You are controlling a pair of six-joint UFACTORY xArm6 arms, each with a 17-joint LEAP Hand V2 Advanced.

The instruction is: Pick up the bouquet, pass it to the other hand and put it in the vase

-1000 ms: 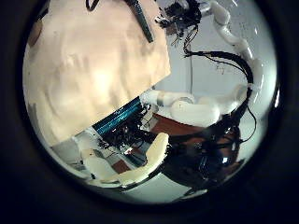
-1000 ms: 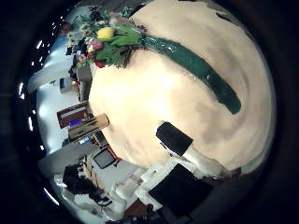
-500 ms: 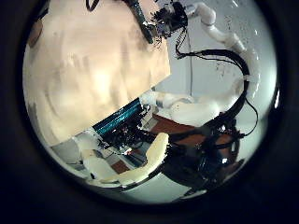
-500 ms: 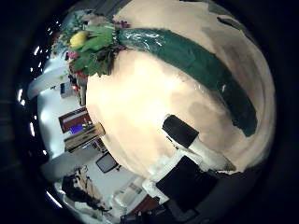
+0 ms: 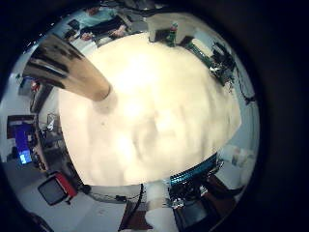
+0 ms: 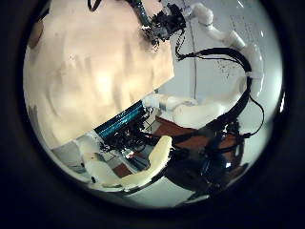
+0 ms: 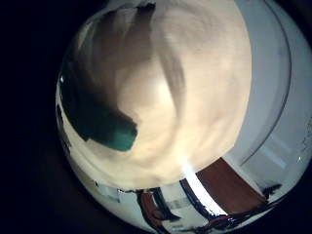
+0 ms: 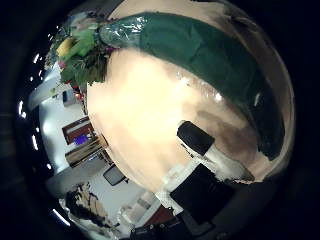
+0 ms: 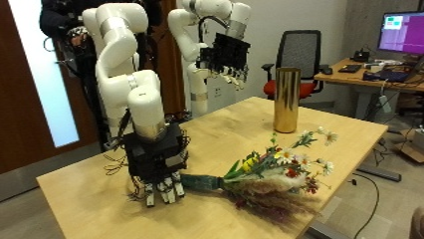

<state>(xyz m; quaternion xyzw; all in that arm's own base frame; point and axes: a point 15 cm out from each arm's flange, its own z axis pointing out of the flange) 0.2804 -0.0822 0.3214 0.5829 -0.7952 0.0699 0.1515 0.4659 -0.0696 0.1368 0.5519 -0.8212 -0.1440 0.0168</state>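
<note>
A bouquet (image 9: 276, 167) of mixed flowers lies on the wooden table (image 9: 199, 134), its green-wrapped stem (image 9: 202, 182) pointing at my right hand (image 9: 156, 167). That hand hangs just over the stem's end with its fingers straight and pointing down, holding nothing. The green wrap (image 8: 200, 65) fills much of the right thumb side palm view, with the flowers (image 8: 80, 50) beyond it, and shows again as the wrap (image 7: 97, 122) in the little finger side view. A tall brass-coloured vase (image 9: 285, 100) stands upright at the table's far side. My left hand (image 9: 228, 58) hovers open, high above the far edge.
The vase (image 5: 72, 68) shows on the tabletop under the left palm. My right hand (image 6: 170, 19) appears at the table's edge in the left thumb side view. An office chair (image 9: 303, 55) and a desk with a monitor (image 9: 398, 35) stand behind the table.
The green wrap has grown much larger in the right thumb side palm view: my right hand has come closer to the stem. The left hand has stayed where it was.
</note>
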